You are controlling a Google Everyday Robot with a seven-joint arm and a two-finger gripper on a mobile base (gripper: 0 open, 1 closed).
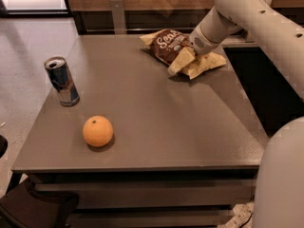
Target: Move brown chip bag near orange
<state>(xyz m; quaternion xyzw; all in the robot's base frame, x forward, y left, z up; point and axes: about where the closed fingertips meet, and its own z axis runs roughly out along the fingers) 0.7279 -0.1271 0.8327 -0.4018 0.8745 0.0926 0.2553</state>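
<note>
The brown chip bag (171,45) lies at the far right of the grey table (156,127), dark brown with white lettering and pale yellow ends. My gripper (182,61) comes down from the white arm (247,13) at the upper right. It sits on the bag's near yellow end and touches it. The orange (98,131) rests near the table's front left, well apart from the bag and the gripper.
A blue-silver can (61,81) stands upright at the table's left edge, behind the orange. A wooden wall and ledge run behind the table. The robot's white body (280,184) fills the lower right corner. A dark seat (28,213) is at the lower left.
</note>
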